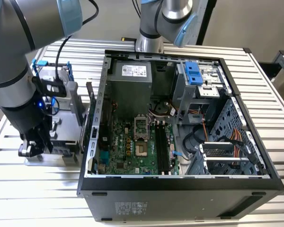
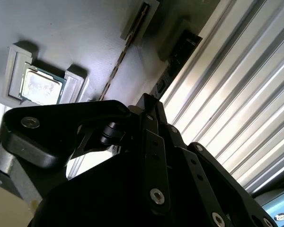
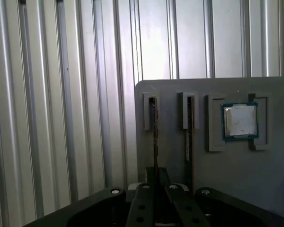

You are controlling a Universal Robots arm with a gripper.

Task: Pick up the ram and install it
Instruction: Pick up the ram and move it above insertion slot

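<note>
Underneath everything, a slatted aluminium table [image 1: 38,198]. Well apart from the gripper [image 1: 38,144], toward the exterior view's right, an open black computer case [image 1: 180,198] lying on its side, insides facing up. Above the gripper, the grey robot arm [image 1: 14,71] with pale blue joint caps, reaching down outside the case. Inside the case, all far from the gripper: grey power supply [image 1: 130,87], green motherboard [image 1: 128,142] with long black memory slots [image 1: 162,151], blue drive bracket [image 1: 193,73]. Directly beneath the gripper, a grey holder plate [image 3: 170,109] lying flat on the table slats, with raised brackets for parts. In both wrist views, black gripper [image 3: 156,172] set low over that plate. Fingers [image 3: 143,198] drawn close together, narrow gap only, seemingly pinching a thin edge. Between the fingertips, the ram [image 3: 155,137]: long, dark, standing on edge, far end seated in its bracket, near end disappearing under the gripper; in the second wrist view the ram [image 2: 173,66] runs straight into the fingertips. Just beside the gripper, parallel to the ram and apart from it, a second stick [image 3: 188,142], also on edge in its own bracket. Farther from the gripper, past the second stick, a small square silver processor [image 3: 240,120] with a green border, lying flat between two low blocks on the plate.
</note>
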